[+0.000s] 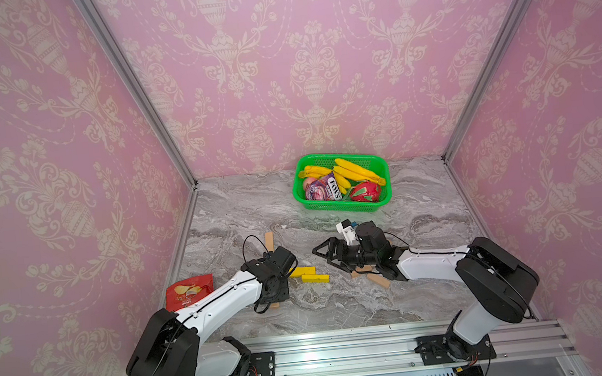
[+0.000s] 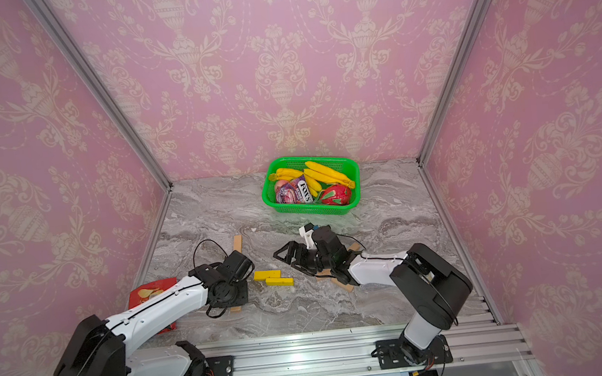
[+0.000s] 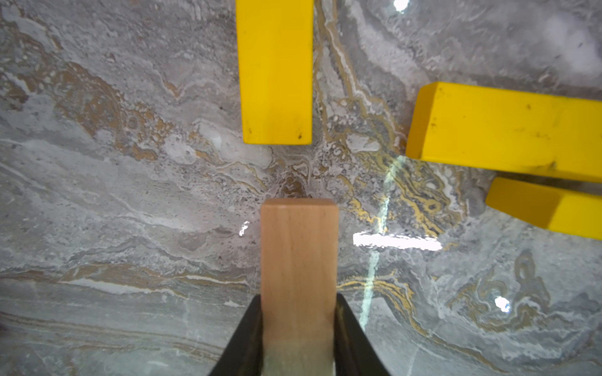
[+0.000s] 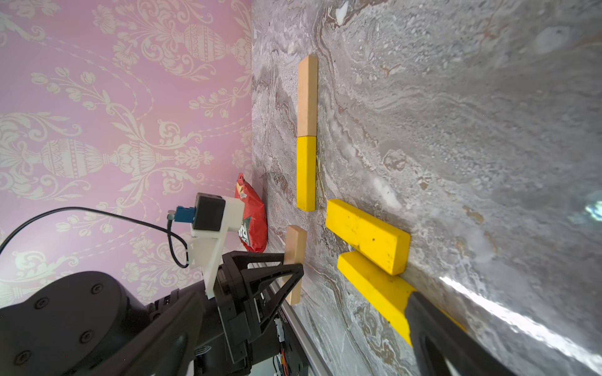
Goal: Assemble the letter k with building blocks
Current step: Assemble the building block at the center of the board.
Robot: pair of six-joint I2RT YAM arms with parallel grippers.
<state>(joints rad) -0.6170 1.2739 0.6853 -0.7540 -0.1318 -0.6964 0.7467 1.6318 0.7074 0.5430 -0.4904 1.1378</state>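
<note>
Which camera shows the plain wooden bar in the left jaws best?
The left wrist view: the plain tan wooden bar fills the centre, clamped by the left gripper. The right wrist view shows it edge-on; both top views barely show it.

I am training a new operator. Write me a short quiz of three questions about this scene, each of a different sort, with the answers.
1. True or false: the left pincer is empty.
2. The right pincer is: A open; B shut on a banana; C out of sight.
3. How many yellow blocks lie on the table?

Key: 1 false, it grips a wooden block; 2 A; 3 three.
</note>
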